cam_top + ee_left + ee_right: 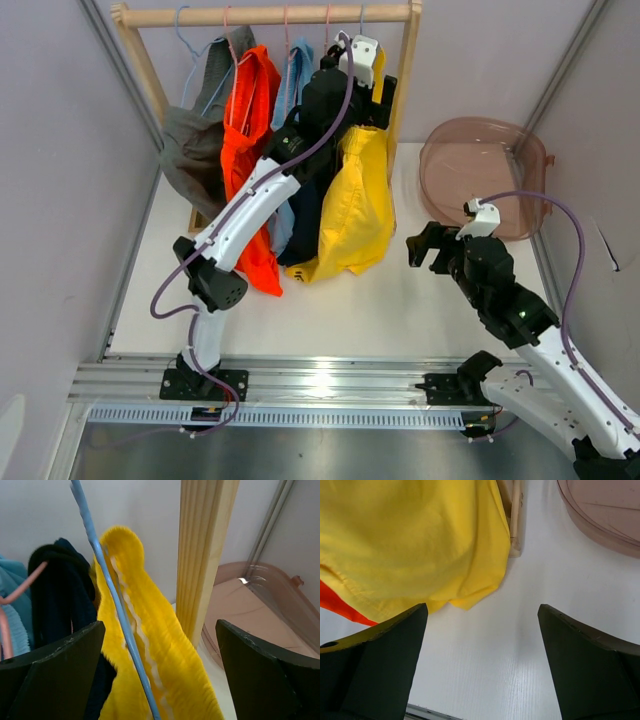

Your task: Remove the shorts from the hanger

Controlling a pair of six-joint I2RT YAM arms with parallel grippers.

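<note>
Five shorts hang from a wooden rack [265, 15]: grey [195, 140], orange [250, 150], light blue [292, 80], navy [305, 220] and yellow [355, 210]. My left gripper [372, 90] is raised to the top of the yellow shorts, by the rack's right post. In the left wrist view it [160, 665] stands open, with the yellow waistband [150, 645] and its blue hanger [110, 585] between the fingers, untouched. The navy shorts [65, 595] hang just to the left. My right gripper [425, 248] hovers open over the table; nothing lies between its fingers [482, 650], and the yellow hem [410, 540] hangs ahead to its left.
A translucent brown basin [485, 175] sits at the back right of the white table. The rack's right post [202, 555] stands close beside the left gripper, and its foot [516, 520] rests on the table. Grey walls enclose the table on the left, right and back.
</note>
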